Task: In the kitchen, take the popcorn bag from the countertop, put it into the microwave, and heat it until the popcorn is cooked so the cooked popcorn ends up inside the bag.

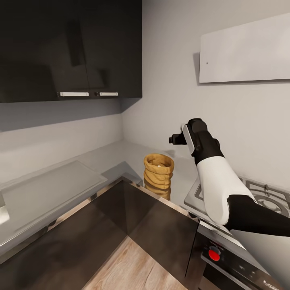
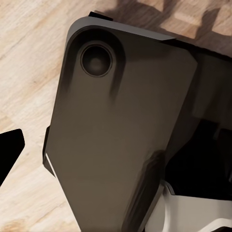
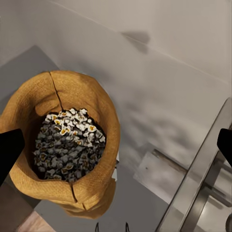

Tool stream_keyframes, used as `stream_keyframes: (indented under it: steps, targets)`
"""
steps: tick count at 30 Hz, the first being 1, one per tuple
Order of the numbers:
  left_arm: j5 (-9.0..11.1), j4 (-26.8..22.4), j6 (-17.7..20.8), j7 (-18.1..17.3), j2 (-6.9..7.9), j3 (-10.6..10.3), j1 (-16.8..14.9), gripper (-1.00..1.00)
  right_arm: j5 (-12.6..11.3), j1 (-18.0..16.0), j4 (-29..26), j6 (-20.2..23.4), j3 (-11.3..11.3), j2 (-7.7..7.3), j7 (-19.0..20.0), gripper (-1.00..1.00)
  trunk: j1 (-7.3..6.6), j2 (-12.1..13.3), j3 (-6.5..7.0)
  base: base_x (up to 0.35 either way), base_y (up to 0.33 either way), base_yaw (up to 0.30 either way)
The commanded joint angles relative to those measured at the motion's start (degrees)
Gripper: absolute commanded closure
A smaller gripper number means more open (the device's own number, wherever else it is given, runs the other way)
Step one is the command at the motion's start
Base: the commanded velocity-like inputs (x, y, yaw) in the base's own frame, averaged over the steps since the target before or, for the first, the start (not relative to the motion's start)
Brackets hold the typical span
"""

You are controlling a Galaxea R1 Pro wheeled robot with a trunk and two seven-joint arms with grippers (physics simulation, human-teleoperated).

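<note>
The popcorn bag (image 1: 158,175), a tan burlap sack with a rolled rim, stands upright near the inner corner edge of the grey countertop (image 1: 60,189). In the right wrist view the popcorn bag (image 3: 72,145) is seen from above, with the popcorn (image 3: 67,145) heaped inside as pale and dark kernels. My right gripper (image 3: 117,150) hovers open above the bag, offset toward the hob, its dark fingertips (image 3: 9,154) at the picture's two sides. My right arm (image 1: 217,181) reaches in over the hob. One fingertip (image 2: 9,150) of my left gripper hangs over the wooden floor. The microwave is out of view.
A gas hob (image 1: 262,193) with grey grates lies right of the bag, above an oven front with a red knob (image 1: 214,253). Black wall cabinets (image 1: 80,48) hang over the counter, and a white panel (image 1: 245,52) is on the right wall. The robot's dark base (image 2: 121,135) is below my left gripper.
</note>
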Motion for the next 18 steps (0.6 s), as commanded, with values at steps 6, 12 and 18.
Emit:
stream_keyframes:
  steps: [6,12,18]
  targets:
    - [0.26,-0.07,-0.07,-0.04,-0.06,0.11,0.01,-1.0,0.15,0.44,0.17,0.18,-0.14,0.08,0.16,-1.0,0.01,-0.04,-0.07,0.0,0.0,0.0]
    - [0.26,-0.06,-0.07,-0.06,0.01,0.11,0.01,-1.0,0.4,2.79,0.22,0.18,-0.06,0.08,0.13,-1.0,0.01,-0.04,-0.07,0.0,0.0,0.0]
    - [0.26,-0.13,-0.07,-0.06,-0.08,0.1,0.01,-1.0,0.47,4.93,-0.03,0.18,0.16,0.08,0.55,-1.0,0.01,-0.04,-0.07,0.0,0.0,0.0]
